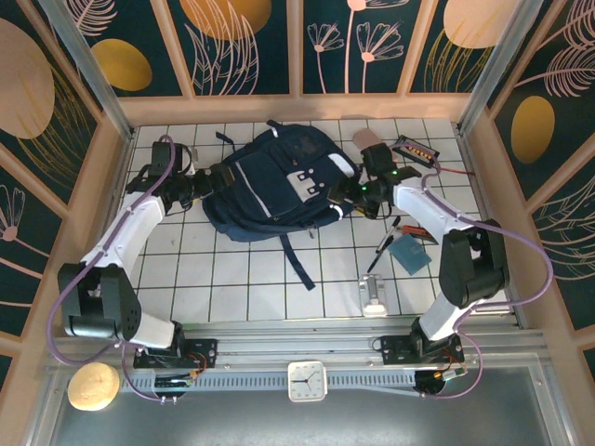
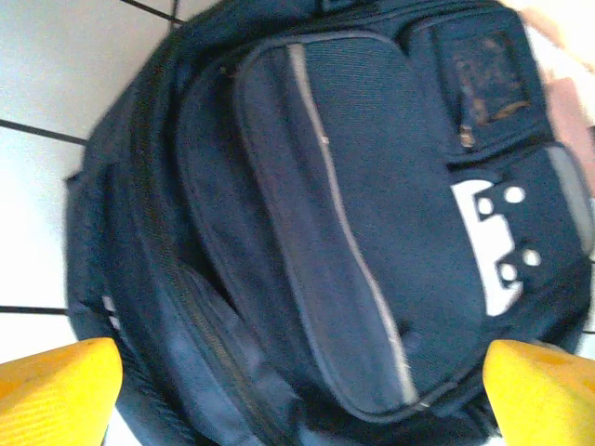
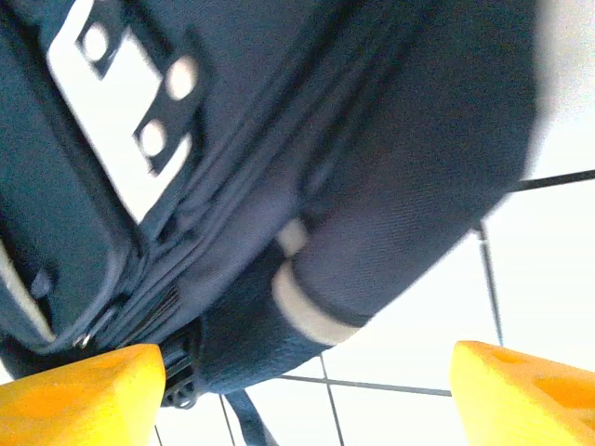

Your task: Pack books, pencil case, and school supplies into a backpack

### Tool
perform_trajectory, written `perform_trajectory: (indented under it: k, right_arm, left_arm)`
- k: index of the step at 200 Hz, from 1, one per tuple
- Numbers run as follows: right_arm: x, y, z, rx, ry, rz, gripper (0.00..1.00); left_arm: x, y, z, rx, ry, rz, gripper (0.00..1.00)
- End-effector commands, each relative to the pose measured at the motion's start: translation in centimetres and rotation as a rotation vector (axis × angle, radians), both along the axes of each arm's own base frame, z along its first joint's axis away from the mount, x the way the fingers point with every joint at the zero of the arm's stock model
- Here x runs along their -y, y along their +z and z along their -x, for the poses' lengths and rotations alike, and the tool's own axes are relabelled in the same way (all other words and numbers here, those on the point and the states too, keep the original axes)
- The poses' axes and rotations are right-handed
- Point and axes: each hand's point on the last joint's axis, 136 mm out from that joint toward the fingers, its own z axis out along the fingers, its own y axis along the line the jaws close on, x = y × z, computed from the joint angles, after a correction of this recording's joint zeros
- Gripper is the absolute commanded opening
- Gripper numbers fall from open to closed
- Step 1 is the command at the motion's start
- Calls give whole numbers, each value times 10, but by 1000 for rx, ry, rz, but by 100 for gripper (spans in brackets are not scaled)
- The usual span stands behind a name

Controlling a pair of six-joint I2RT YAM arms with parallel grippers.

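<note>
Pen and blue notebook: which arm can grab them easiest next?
Right, probably. The pen and notebook lie on the right arm's side, close to the open right gripper. The left gripper sits across the backpack.

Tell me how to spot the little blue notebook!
Find the big navy backpack in the middle of the white tiled table. Look right of it and a bit nearer the arm bases: the notebook lies flat there. It is the only square, teal-blue thing; the black pen beside it is a thin stick.
</note>
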Motion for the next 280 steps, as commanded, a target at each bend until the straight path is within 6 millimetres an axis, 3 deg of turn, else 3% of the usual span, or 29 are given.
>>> perform_trajectory:
  k: [1, 25, 30, 32, 39, 56, 70, 84, 100, 124, 160, 173, 180, 207, 230, 235, 247, 263, 280]
  right_arm:
    - [15, 3, 6, -26, -82, -34, 81]
    - [-2, -5, -4, -51, -87, -181, 81]
    - [-5, -7, -7, -58, -87, -193, 81]
    - [-6, -8, -9, -61, -89, -199, 81]
    - [-10, -11, -14, -63, -86, -209, 82]
    - [-18, -16, -26, -64, -80, -235, 82]
    - [-26, -20, -39, -56, -77, -271, 82]
    - [-32, -32, -51, -75, -81, -289, 81]
    - [-37, -47, -68, -87, -88, -290, 79]
    - [-37, -46, -112, -9, -87, -261, 75]
    - [-41, -32, -184, 80, -61, -331, 74]
    - [-41, -30, -197, 85, -45, -324, 75]
    - [-39, -28, -202, 90, -40, -306, 77]
    - [-13, -22, -194, 78, -69, -142, 81]
    - [15, -5, -164, 80, -102, 3, 81]
    - [20, -2, -156, 79, -111, 23, 81]
    - [24, 13, -139, 99, -109, 30, 81]
    - [30, 20, -115, 86, -103, 28, 81]
    - [55, 14, -92, 40, -139, 49, 82]
  left_arm:
    - [-13, -33, -6, -62, -13, -119, 99]
    - [-3, -42, -44, -19, -18, -75, 99]
    - [-1, -39, -53, -5, -24, -65, 99]
    - [0, -49, -55, -25, -26, -63, 99]
    - [4, -54, -67, -25, -35, -49, 99]
    - [8, -54, -91, 11, -31, -23, 99]
    - [11, -62, -103, 1, -37, -21, 99]
    - [14, -83, -102, -46, -54, -10, 99]
    - [20, -103, -89, -99, -65, 32, 94]
    - [40, -119, -51, -155, -54, 173, 85]
    - [103, -139, 32, -273, -124, 226, 80]
    - [117, -141, 55, -301, -103, 282, 81]
    - [121, -130, 63, -283, -94, 314, 84]
    - [110, -96, 71, -218, -98, 222, 94]
    - [82, -56, 60, -115, -121, -10, 99]
    - [79, -38, 51, -70, -126, -48, 99]
    - [70, -17, 39, -6, -142, -144, 99]
    - [67, -6, 25, 34, -185, -235, 99]
    - [72, -3, 13, 44, -244, -305, 99]
